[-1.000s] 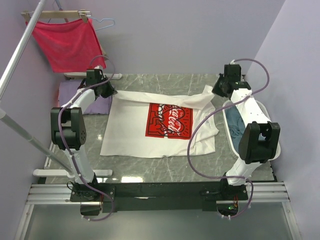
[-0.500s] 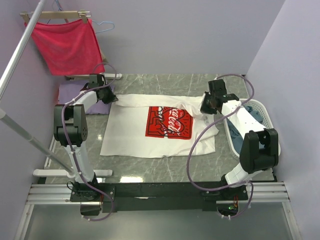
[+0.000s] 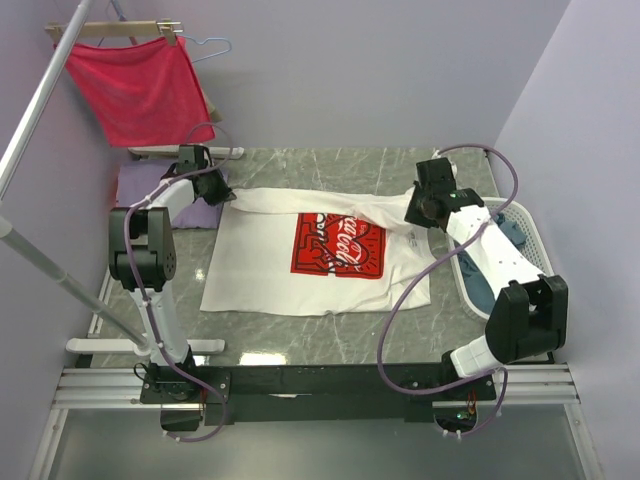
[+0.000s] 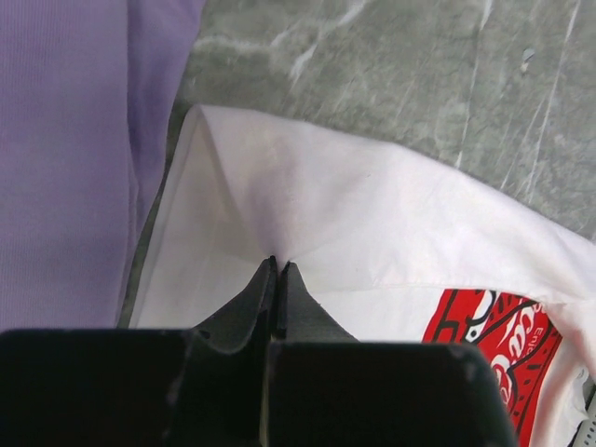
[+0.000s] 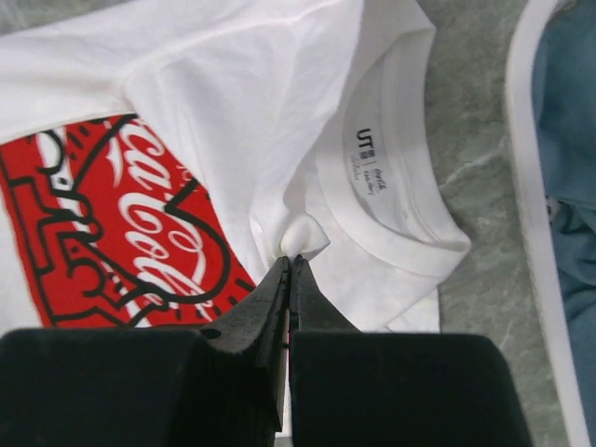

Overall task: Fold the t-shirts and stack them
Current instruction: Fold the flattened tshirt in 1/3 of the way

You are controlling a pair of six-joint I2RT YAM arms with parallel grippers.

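The white t-shirt [image 3: 260, 270] with the red square print lies spread on the table, its far edge folded toward the front. My left gripper [image 3: 222, 192] is shut on its far-left corner [image 4: 279, 214]. My right gripper [image 3: 412, 215] is shut on a pinch of white cloth [image 5: 298, 237] beside the collar [image 5: 391, 200]. The lavender t-shirt [image 3: 150, 190] lies folded at the far left, beside my left gripper, and fills the left of the left wrist view [image 4: 65, 140]. The grey-blue t-shirt [image 3: 510, 232] sits in the basket.
A white slotted laundry basket [image 3: 525, 212] stands at the right edge, its rim showing in the right wrist view [image 5: 535, 233]. A red cloth [image 3: 135, 85] hangs on a hanger at the far left. A metal rack pole [image 3: 40, 110] slants along the left side.
My right gripper has carried the shirt's far-right part inward and toward the front, then drifted slightly right. The far edge now lies folded over the print's top. My left gripper shifted slightly.
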